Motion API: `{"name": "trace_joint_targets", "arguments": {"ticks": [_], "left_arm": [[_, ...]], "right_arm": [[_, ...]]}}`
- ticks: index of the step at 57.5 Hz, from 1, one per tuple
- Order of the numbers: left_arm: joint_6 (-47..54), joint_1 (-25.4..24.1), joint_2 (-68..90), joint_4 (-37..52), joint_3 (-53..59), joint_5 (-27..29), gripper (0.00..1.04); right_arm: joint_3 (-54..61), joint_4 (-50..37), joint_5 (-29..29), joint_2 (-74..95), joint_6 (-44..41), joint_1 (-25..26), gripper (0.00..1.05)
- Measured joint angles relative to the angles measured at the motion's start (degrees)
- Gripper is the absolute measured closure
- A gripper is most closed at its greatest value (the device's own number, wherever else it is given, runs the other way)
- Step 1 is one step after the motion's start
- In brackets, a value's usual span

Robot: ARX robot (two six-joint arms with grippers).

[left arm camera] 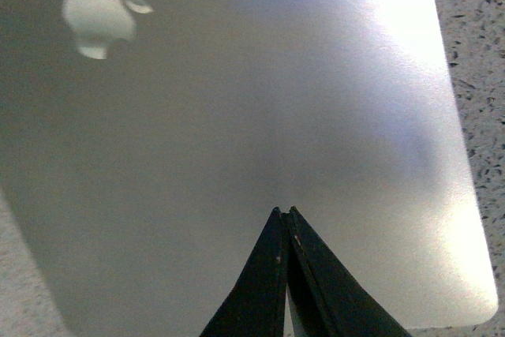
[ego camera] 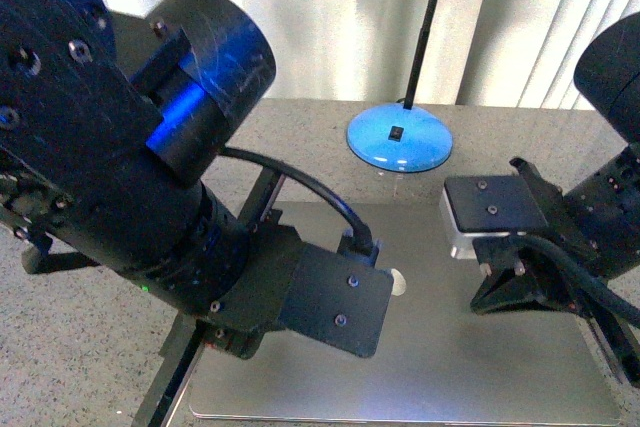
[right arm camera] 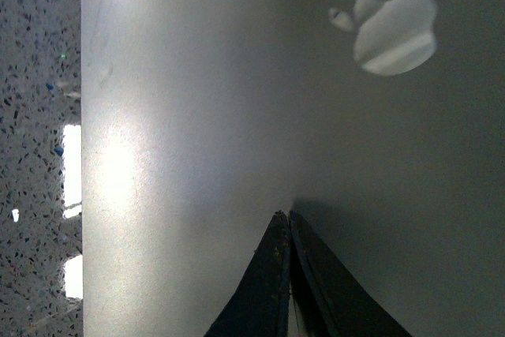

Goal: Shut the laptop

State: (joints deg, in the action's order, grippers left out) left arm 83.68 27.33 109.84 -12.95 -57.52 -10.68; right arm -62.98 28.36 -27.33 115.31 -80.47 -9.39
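The laptop (ego camera: 430,367) lies flat on the table with its plain grey lid down; only the lid shows, with a pale logo at its middle. Keys and screen are hidden. My left gripper (left arm camera: 284,211) is shut and empty, its tips close over the lid (left arm camera: 237,132). My right gripper (right arm camera: 282,214) is shut and empty, its tips close over the lid (right arm camera: 237,116) on the other side of the logo. In the front view both arms reach over the laptop and the gripper tips show over the lid.
A blue lamp base (ego camera: 400,137) with a thin black stem stands behind the laptop. A black bar (ego camera: 175,367) runs along the laptop's left side. The speckled grey table (ego camera: 80,347) surrounds it. White blinds hang behind.
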Motion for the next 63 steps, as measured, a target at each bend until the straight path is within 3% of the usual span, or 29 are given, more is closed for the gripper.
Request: {"name": "trace_joint_targets", "arguments": {"ticks": [10,16,22,40,44,45,47,48,51,52,53,56,59,63], "left_arm": [[-1.2,-1.2,-5.7,2.7,-0.3,-2.4,1.01],[-1.9,-3.3,-11.5,5.4,0.6,-5.1,1.01],[-4.0,-6.5,-17.1,9.9,4.0,-7.4,1.01],[-17.1,-16.5,-32.9,26.0,17.7,-12.6,1.01],[-21.0,-20.6,-37.1,28.6,21.1,-14.0,1.01],[-21.6,-21.5,-37.8,29.2,21.6,-13.9,1.01],[-22.8,-23.8,-38.9,30.4,22.7,-13.8,1.01],[-23.1,-24.2,-39.1,30.6,22.9,-13.8,1.01],[-25.2,-26.5,-39.9,31.7,23.7,-13.1,1.00],[-27.0,-26.6,-39.9,32.8,24.1,-12.0,1.00],[-32.5,-26.8,-40.4,38.5,26.2,-6.0,1.01],[-42.4,-27.2,-41.1,47.6,30.3,3.2,1.01],[-53.6,-27.5,-42.5,53.7,33.8,9.0,1.01],[-66.2,-27.5,-44.8,56.7,36.7,10.7,1.01]], "right_arm": [[-0.2,-5.1,-3.2,-4.9,3.0,0.0,1.02],[1.1,-14.7,-3.1,-9.7,5.6,-0.3,1.02],[4.9,-25.8,-2.7,-14.7,7.4,-0.4,1.02],[17.1,-45.7,-1.5,-26.1,10.5,0.8,1.02],[20.4,-49.6,-0.8,-29.7,10.4,0.8,1.02],[21.9,-52.3,1.2,-30.8,12.2,0.3,1.02],[25.5,-60.6,12.3,-32.3,20.4,-1.0,1.02],[26.4,-62.7,15.2,-32.7,21.6,-1.3,1.02],[31.6,-72.4,27.5,-35.3,36.5,-1.7,1.02],[33.1,-74.4,30.5,-36.3,42.7,-1.6,1.02],[34.4,-75.7,32.9,-37.5,47.6,-1.2,1.02],[37.2,-76.4,34.8,-40.7,57.6,0.2,1.02],[39.3,-75.9,34.5,-43.7,66.1,1.9,1.02],[42.1,-75.6,33.9,-46.8,73.0,3.4,1.02]]}}
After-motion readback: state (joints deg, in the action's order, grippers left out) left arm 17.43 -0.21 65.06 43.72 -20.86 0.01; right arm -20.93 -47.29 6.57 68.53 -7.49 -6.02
